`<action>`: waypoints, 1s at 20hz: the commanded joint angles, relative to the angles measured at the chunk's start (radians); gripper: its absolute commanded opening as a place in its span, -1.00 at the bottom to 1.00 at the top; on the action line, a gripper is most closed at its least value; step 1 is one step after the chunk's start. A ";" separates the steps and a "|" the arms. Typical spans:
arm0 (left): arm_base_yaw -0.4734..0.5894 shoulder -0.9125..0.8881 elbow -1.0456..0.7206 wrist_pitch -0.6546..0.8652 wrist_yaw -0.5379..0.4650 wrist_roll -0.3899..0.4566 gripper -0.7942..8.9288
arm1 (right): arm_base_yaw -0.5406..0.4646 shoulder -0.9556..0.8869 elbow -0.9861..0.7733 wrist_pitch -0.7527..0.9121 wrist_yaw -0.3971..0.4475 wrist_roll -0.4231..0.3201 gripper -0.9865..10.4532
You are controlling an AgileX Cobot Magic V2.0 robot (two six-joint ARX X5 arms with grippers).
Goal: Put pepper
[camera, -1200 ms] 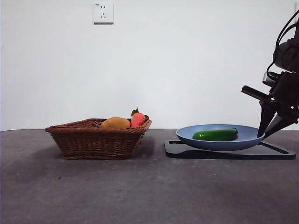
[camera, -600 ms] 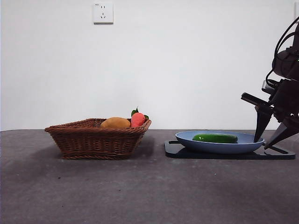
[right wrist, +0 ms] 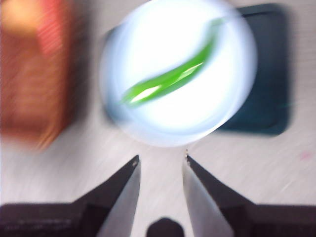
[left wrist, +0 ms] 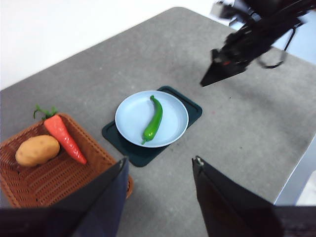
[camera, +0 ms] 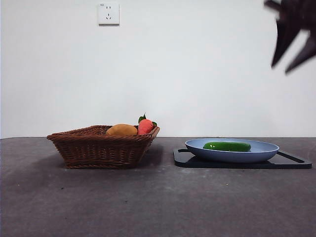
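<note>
The dark-green pepper (camera: pixel 227 146) lies in the blue plate (camera: pixel 266 150) on a black tray (camera: pixel 296 163). It also shows in the left wrist view (left wrist: pixel 153 121) and, blurred, in the right wrist view (right wrist: pixel 168 79). My right gripper (camera: pixel 294 47) is open and empty, high at the top right, well above the plate; it also shows in the left wrist view (left wrist: pixel 232 64). In its own view my right gripper (right wrist: pixel 160 159) has its jaws apart. My left gripper (left wrist: pixel 159 163) is open and empty, high above the table.
A wicker basket (camera: pixel 98 148) stands left of the plate and holds a yellow-brown oval item (camera: pixel 122 130) and a red-orange item with green leaves (camera: pixel 145 126). A wall socket (camera: pixel 109 13) is on the back wall.
The right gripper let go of the plate's right rim; the plate settled flat on the tray. The gripper then rose from the plate to the top right corner.
</note>
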 commanded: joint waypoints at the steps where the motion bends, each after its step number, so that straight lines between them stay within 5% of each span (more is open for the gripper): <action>1: -0.005 0.014 0.023 -0.004 0.000 0.013 -0.36 | 0.063 -0.100 0.019 -0.081 0.001 -0.061 -0.56; 9: -0.005 0.017 0.023 -0.096 0.000 0.013 -0.39 | 0.293 -0.383 0.019 -0.372 0.080 -0.072 -0.69; 13: -0.005 0.017 0.023 -0.157 0.000 0.021 -0.80 | 0.307 -0.444 0.019 -0.428 0.078 -0.128 -0.82; 20: -0.005 0.017 0.023 -0.174 0.004 0.024 -0.82 | 0.307 -0.453 0.019 -0.427 0.077 -0.093 -0.82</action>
